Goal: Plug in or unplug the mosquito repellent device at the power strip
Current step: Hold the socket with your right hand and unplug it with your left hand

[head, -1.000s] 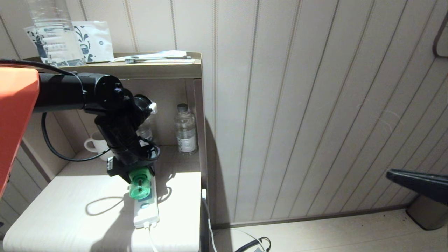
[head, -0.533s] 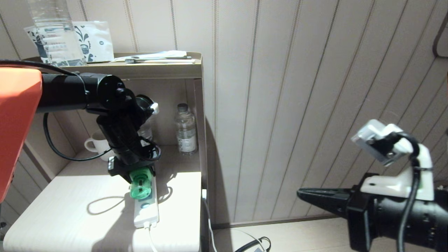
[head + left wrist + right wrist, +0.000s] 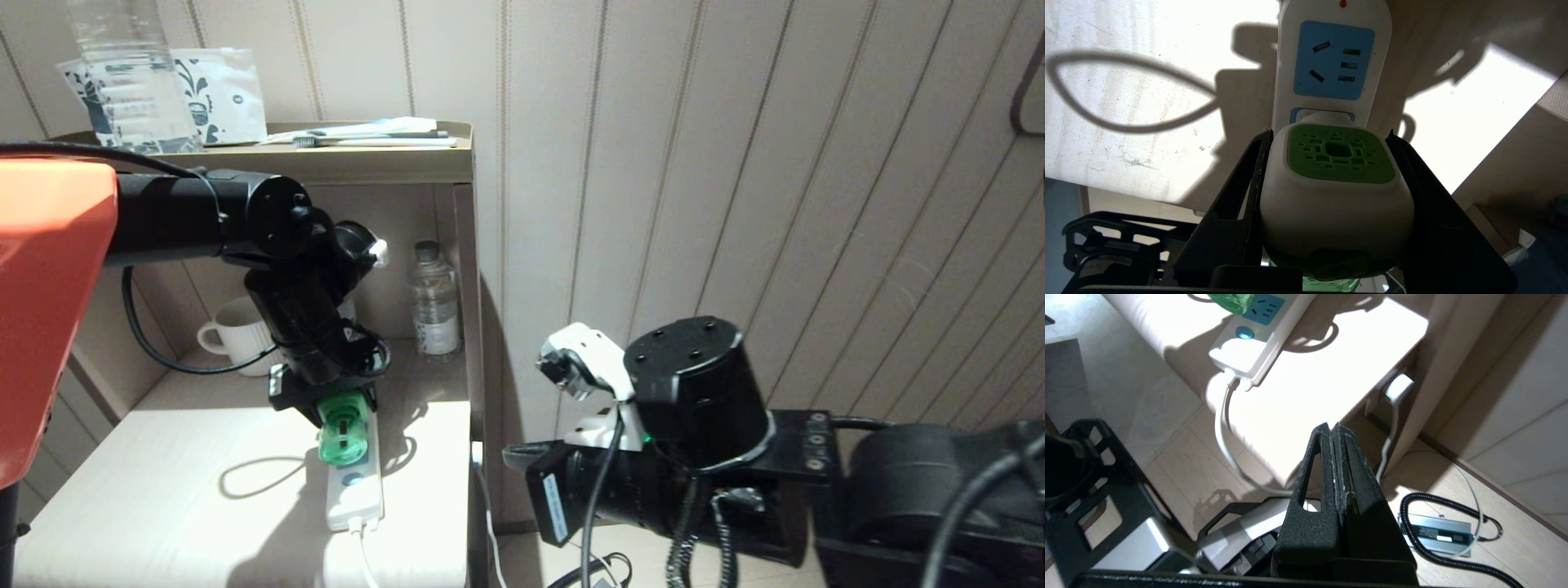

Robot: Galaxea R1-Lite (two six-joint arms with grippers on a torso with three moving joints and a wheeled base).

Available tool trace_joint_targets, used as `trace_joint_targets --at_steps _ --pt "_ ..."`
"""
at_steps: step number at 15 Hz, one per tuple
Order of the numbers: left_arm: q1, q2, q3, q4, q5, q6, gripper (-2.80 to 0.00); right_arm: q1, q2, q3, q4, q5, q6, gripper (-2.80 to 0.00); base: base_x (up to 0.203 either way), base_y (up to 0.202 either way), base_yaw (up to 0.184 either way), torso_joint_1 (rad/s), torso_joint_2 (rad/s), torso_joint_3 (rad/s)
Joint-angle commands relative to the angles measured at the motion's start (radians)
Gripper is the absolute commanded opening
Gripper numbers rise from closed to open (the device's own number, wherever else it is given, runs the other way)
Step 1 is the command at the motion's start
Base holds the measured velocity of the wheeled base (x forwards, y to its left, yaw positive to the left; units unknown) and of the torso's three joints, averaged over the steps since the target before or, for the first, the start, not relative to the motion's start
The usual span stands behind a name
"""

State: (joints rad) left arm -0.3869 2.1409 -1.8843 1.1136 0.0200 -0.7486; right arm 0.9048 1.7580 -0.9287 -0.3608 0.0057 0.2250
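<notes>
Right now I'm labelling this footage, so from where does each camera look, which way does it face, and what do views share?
Head view: from the robot's head, forward and down at the pale shelf unit; both arms show.
Left wrist view: behind the left tool, clamped on the white, green-centred mosquito repellent device.
Right wrist view: behind the shut right tool, over the floor.
All share the long white power strip.

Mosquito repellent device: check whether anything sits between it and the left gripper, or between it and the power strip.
Nothing visible does. The left gripper is shut on the mosquito repellent device, its fingers against both sides, and the device meets a socket face of the power strip directly.
</notes>
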Motion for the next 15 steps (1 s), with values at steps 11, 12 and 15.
trace_joint_targets --at_steps 11,12,15 --pt "-0.064 0.026 -0.004 -0.018 -0.006 -0.010 -2.80 0.058 0.401 -0.281 -0.112 0.022 0.041 -2.80 0.000 0.000 0.000 0.000 0.00 0.000" --pt "-0.066 0.030 -0.004 -0.018 -0.006 -0.015 -2.80 0.067 0.421 -0.299 -0.112 0.022 0.042 -2.80 0.000 0.000 0.000 0.000 0.00 0.000" --pt "-0.072 0.030 -0.004 -0.018 -0.006 -0.017 -2.80 0.078 0.445 -0.349 -0.112 0.021 0.042 -2.80 0.000 0.000 0.000 0.000 0.00 0.000"
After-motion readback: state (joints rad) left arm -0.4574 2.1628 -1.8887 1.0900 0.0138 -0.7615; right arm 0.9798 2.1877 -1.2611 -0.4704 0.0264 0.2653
